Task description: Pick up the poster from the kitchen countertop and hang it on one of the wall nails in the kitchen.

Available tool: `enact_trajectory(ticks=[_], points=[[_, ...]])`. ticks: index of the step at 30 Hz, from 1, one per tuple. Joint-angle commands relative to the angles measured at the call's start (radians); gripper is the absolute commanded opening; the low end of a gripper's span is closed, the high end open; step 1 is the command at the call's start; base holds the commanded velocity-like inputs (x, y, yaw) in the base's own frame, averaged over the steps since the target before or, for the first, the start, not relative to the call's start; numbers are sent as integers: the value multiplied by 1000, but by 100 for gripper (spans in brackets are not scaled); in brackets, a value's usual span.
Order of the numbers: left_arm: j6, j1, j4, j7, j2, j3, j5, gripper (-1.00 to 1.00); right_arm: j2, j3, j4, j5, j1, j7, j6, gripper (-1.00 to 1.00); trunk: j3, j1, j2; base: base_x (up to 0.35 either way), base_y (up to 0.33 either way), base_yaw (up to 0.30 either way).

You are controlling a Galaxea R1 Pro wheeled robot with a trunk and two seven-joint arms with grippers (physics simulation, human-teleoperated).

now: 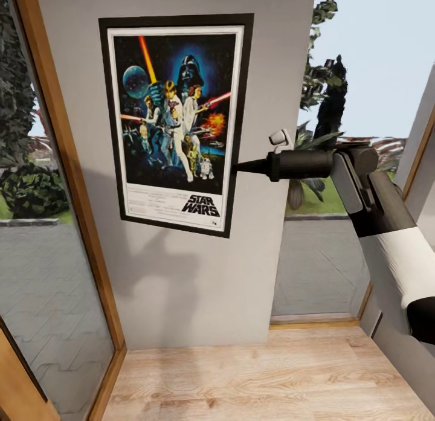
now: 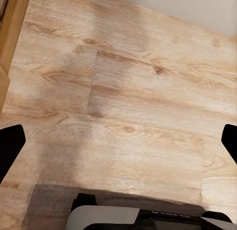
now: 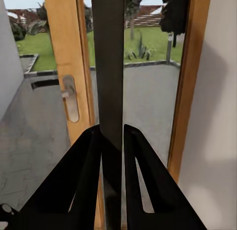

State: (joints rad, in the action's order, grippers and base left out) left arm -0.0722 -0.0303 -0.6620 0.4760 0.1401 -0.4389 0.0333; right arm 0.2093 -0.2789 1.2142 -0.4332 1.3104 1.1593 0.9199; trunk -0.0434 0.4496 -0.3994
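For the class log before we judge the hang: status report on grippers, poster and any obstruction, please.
Right gripper shut on poster edge, poster held in front of grey wall. Left gripper open over wood floor. Nothing in the way.

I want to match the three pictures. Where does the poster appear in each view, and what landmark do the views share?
Head view: the poster is held in front of the grey wall, upper left of centre, its right edge between the right gripper fingers.
Left wrist view: not in it; wooden floor is seen.
Right wrist view: edge-on, a dark strip up the middle.
Shared landmark: the wooden door frame.
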Motion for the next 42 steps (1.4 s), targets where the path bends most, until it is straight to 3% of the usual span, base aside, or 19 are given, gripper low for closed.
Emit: enact_trajectory(ticks=[1,7,26,42], points=[[-8,0,-2,6,0,-3,4,100,1,-4,0,-6,1,2,7,-100,0,0,-1,0,0,0],[-8,0,-2,6,0,-3,4,100,3,-32,-1,-6,1,1,7,-100,0,0,-1,0,0,0],[-9,0,-2,6,0,-4,4,100,8,-36,-6,-4,1,0,6,-100,0,0,-1,47,0,0],[-11,0,-2,5,0,-4,4,100,10,-34,-6,-4,1,0,7,-100,0,0,-1,298,0,0]])
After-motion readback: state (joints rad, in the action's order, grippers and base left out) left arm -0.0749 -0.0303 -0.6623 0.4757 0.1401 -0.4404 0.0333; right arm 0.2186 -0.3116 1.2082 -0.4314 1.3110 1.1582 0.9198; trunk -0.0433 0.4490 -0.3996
